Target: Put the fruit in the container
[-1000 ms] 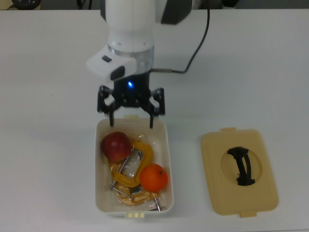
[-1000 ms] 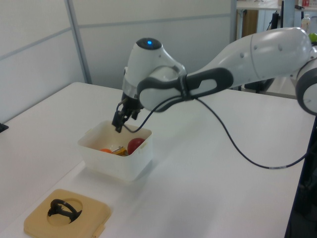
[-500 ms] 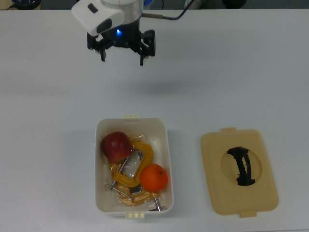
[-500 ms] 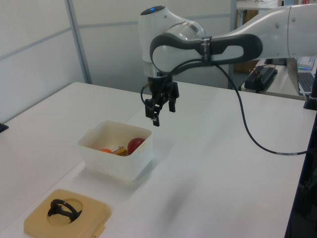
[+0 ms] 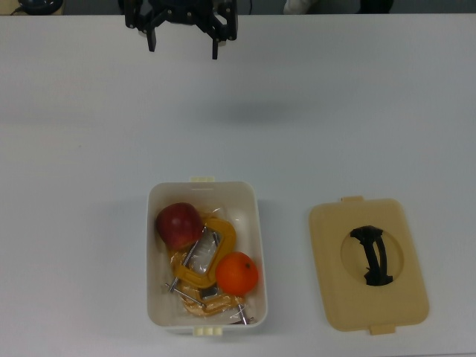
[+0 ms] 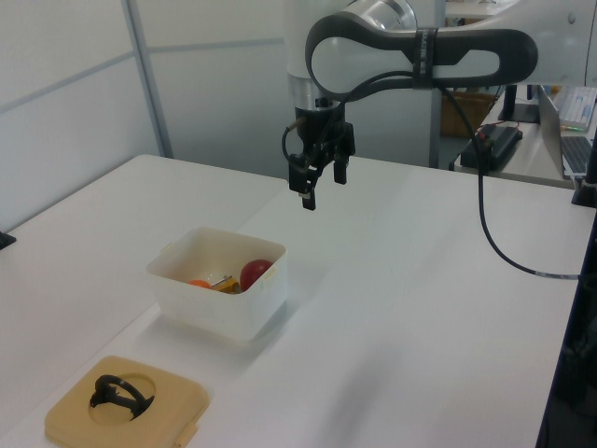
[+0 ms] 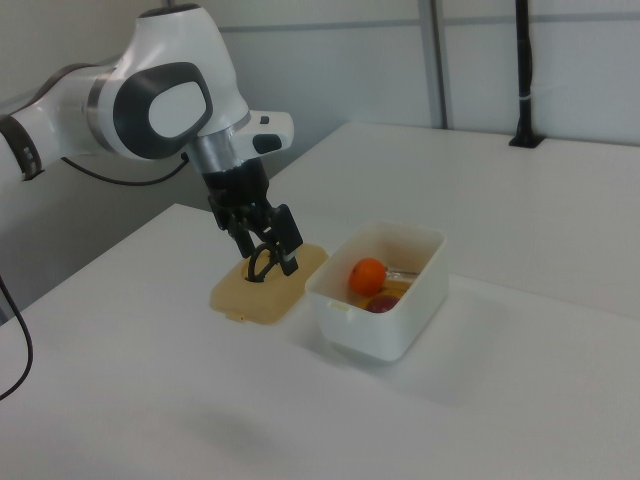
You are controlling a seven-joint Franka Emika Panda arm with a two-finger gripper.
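The dark red apple (image 5: 178,224) and the orange (image 5: 237,273) lie inside the white container (image 5: 152,297), apple toward the top view's upper left, orange toward its lower right. In the left view the apple (image 6: 254,273) and a bit of the orange (image 6: 198,282) show over the container's wall (image 6: 219,308). The right view has the orange (image 7: 368,275) above the apple (image 7: 382,303) in the box (image 7: 370,325). My gripper (image 5: 183,44) hangs high, well away from the container, open and empty (image 6: 322,187) (image 7: 268,250).
Yellow metal clamps (image 5: 197,271) lie in the box between the fruits. A flat tan lid (image 5: 335,290) with a black handle rests on the table at the top view's right of the box. The arm's black cable (image 6: 485,233) hangs in the left view's right.
The gripper has risen from the container's rim and drawn back toward the top view's upper edge, still open. The fruits and lid have not moved.
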